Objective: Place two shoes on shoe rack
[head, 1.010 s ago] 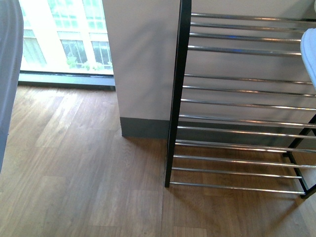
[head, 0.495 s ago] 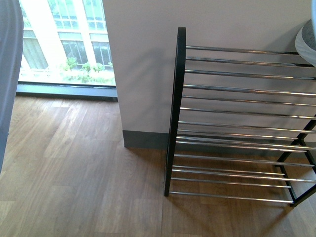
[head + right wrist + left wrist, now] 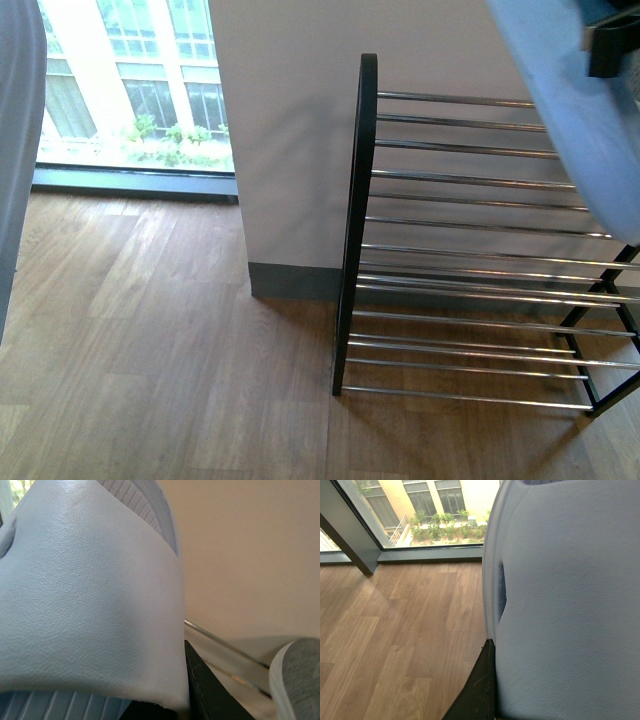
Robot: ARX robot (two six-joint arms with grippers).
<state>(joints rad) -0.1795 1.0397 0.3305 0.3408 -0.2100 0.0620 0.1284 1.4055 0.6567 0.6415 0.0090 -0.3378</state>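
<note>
Right gripper (image 3: 194,680), one finger showing, clamps pale blue slide (image 3: 570,120), cropped, aloft before shoe rack's (image 3: 460,250) upper right corner. Left gripper (image 3: 486,685) likewise grips second slide (image 3: 570,605), mostly cut off, over wood floor (image 3: 150,350). White wall (image 3: 290,150), window (image 3: 130,90) behind.

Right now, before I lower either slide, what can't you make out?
- Front view: the right slide covers the shoe rack's upper right end; anything there is hidden.
- Front view: the left slide is cut off by the picture's edge.
- Both wrist views: each slide fills much of the frame; only the left finger and right finger show, their partners hidden.
- Right wrist view: a grey rounded thing is cut by the corner; unidentifiable.
</note>
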